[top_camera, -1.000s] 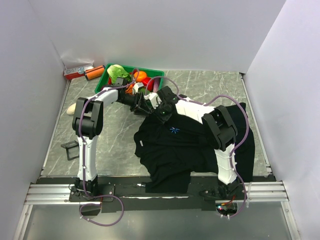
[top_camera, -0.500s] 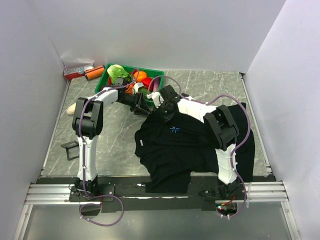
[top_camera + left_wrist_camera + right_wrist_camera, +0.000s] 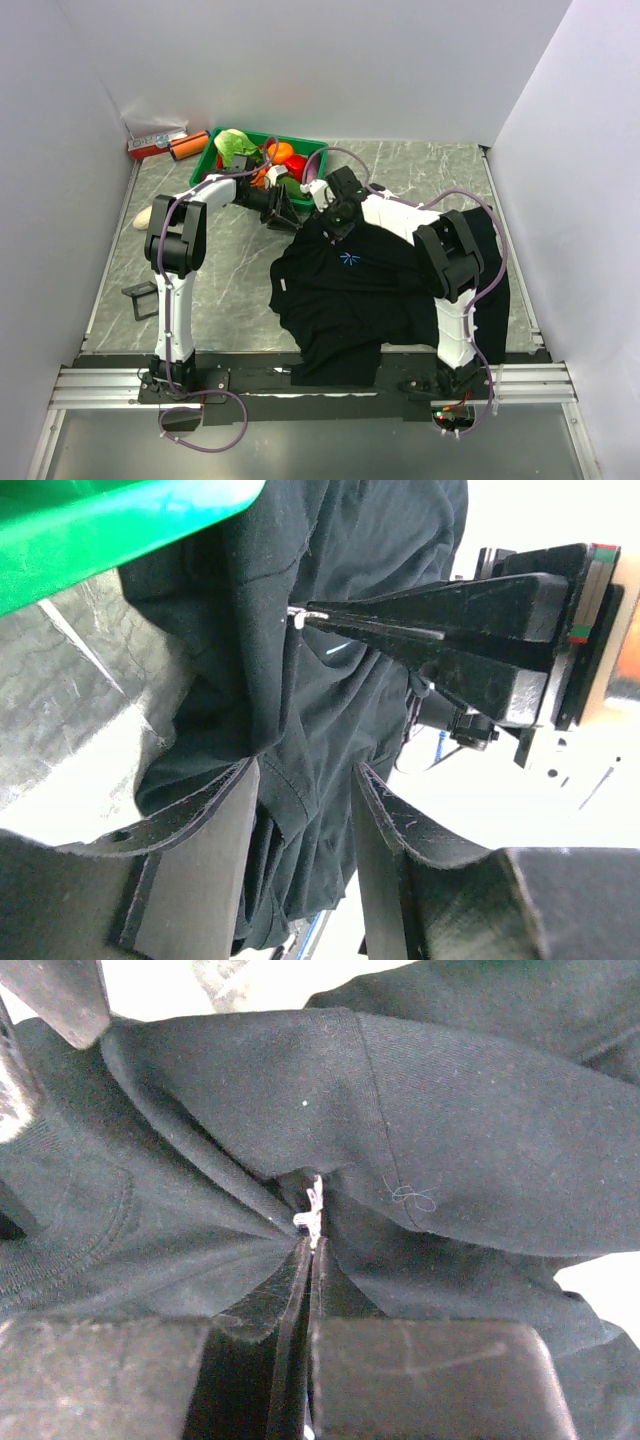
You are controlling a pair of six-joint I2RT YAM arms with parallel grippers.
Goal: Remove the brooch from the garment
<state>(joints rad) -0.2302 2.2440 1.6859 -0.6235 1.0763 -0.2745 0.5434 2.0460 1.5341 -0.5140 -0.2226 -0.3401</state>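
Centre of the top view: the brooch (image 3: 349, 258) is pinned to the garment (image 3: 340, 300). Just above it, the right gripper (image 3: 309, 1248) has just pinched shut on collar fabric, not the brooch, so removal seems pending. Left of that, the left gripper (image 3: 305, 780) is just short of the fabric, jaws partly apart and empty.

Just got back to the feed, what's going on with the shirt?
Both arms work at the far edge of the black short-sleeved shirt, beside the green plastic tray. The left gripper is partly open and empty, just short of it. The right gripper is shut, pinching puckered fabric with a tiny whitish bit at its tips. The sparkly bluish-white star brooch sits on the shirt front, not yet removed.
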